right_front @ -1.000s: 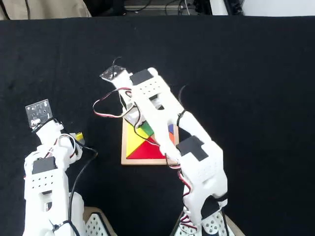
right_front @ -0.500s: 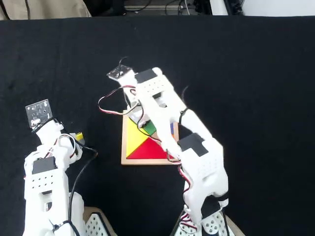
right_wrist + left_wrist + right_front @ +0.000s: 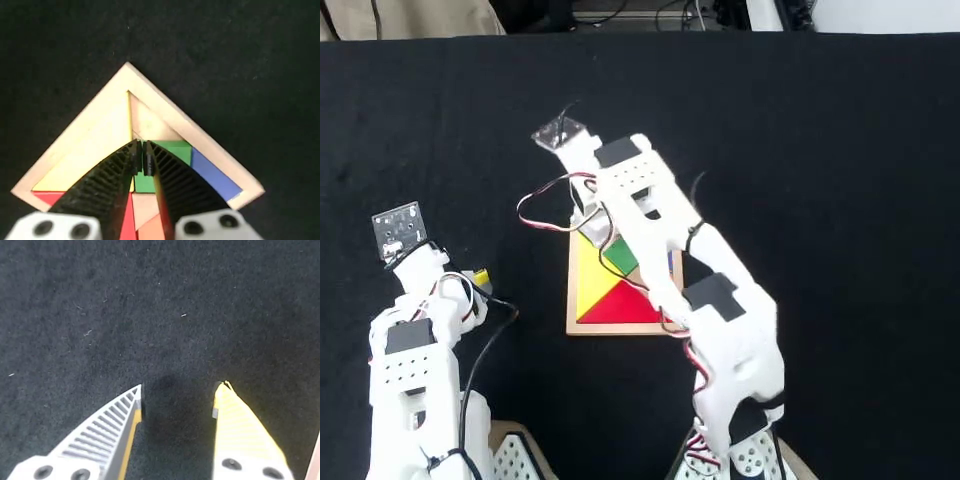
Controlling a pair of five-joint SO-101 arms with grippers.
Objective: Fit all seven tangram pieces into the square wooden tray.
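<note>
Open bench [image 3: 840, 200] all round the tray [image 3: 582, 326], sat mid-bench, well off every edge. Your right arm [image 3: 660, 250] covers the tray's right part, so you can't count the pcs [image 3: 590, 280]. Your right hand [image 3: 139, 150] is tips-down at the green piece [image 3: 172, 150] w/ fingers shut together; left hand [image 3: 177, 395] spread open over bare bench, left of tray.

The right arm [image 3: 650, 215] stretched over the tray [image 3: 571, 300], blocking its right half and perhaps its far corner too. Black table [image 3: 470, 130] beside its left edge gave room.
</note>
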